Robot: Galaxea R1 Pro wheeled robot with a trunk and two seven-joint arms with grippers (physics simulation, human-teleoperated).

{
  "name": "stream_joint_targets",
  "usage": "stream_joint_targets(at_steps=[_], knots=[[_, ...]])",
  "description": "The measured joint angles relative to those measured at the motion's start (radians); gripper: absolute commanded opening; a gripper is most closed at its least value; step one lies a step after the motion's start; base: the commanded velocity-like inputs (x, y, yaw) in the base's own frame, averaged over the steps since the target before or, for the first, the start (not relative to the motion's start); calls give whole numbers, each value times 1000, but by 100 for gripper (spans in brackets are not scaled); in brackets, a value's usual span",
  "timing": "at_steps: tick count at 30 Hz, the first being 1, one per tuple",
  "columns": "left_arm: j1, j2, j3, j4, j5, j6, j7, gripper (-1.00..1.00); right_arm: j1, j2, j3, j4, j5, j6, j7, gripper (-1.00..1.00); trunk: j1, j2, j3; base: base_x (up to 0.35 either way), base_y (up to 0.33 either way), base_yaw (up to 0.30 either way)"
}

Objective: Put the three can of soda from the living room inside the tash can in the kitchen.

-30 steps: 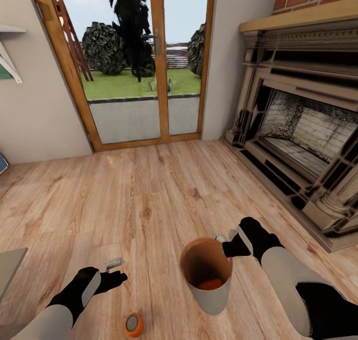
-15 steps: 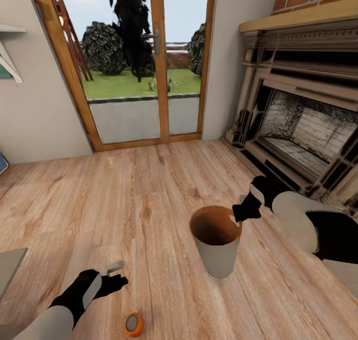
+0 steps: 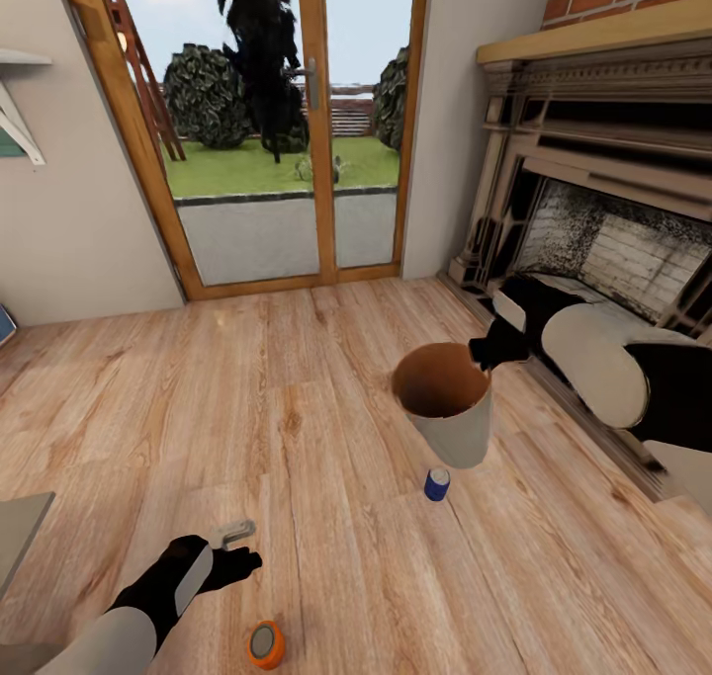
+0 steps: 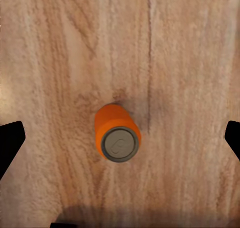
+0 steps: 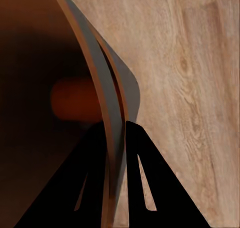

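Trash can (image 3: pixel 447 410) just got hoisted off the floor, and that's the big change here. A second ago it sat low on the boards close in front of the robot; now it hangs higher and further out toward the fireplace (image 3: pixel 603 250), pinched by its rim in the right gripper (image 3: pixel 487 351). The right wrist view shows this nicely: the two fingers are clamped on either side of the bin wall (image 5: pixel 111 112), one inside and one outside, with an orange blur deep in the bottom that I'd guess is one orange can (image 5: pixel 75 98) already in there.

Lifting it also uncovered something: a dark blue can (image 3: pixel 437 483) stands upright on the floor just below the bin, where before it was only a sliver behind the rim. So that one isn't in yet.

Left gripper (image 3: pixel 237 547) has barely budged. It hovers with its jaws spread wide and nothing between them, right over the second orange can (image 4: pixel 118 134), which stands on the floor near the bottom edge of the head view.

My read: one can binned, two left on the living room floor, and carrying the bin off now would leave them behind.
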Motion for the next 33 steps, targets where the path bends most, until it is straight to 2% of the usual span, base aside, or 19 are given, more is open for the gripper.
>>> stream_joint_targets(at_steps=[1,2,3,4,8,10,15,17,23,25,29,31,33], knots=[[0,-1,0,0,1,2,5,100,-17,3,-15,5,-23,0,0,-100,0,0,0,0,0,0],[0,-1,0,0,1,2,8,100,-24,3,-33,0,-28,-1,1,-100,0,0,0,0,0,0],[0,-1,0,0,1,3,15,100,-27,4,-34,3,-35,-1,1,-100,0,0,0,0,0,0],[0,-1,2,0,1,5,33,100,-34,5,-25,6,-31,-1,-2,-100,0,0,0,0,0,0],[1,-1,5,0,4,7,93,100,-54,6,45,4,42,0,-8,-100,0,0,0,0,0,0],[1,-1,4,0,4,6,104,100,-56,7,56,5,50,0,-9,-100,0,0,0,0,0,0],[1,-4,4,0,5,5,118,100,-60,25,-5,5,-14,0,-5,-100,0,0,0,0,0,0],[1,-4,4,0,5,4,119,100,-61,28,-16,5,-23,-1,-4,-100,0,0,0,0,0,0],[1,-4,4,0,8,4,122,100,-61,32,46,5,37,0,-8,-100,0,0,0,0,0,0],[1,-4,3,0,9,4,122,100,-61,31,40,5,32,0,-8,-100,0,0,0,0,0,0],[2,-6,1,0,9,3,123,100,-60,29,-2,6,-10,0,-7,-100,12,-21,-10,0,0,0],[2,-11,1,0,7,3,124,100,-61,26,-4,6,-13,0,-6,-100,19,-35,-16,0,0,0],[2,-14,1,0,5,3,124,100,-60,23,13,6,2,0,-7,-100,27,-49,-22,0,0,0]])
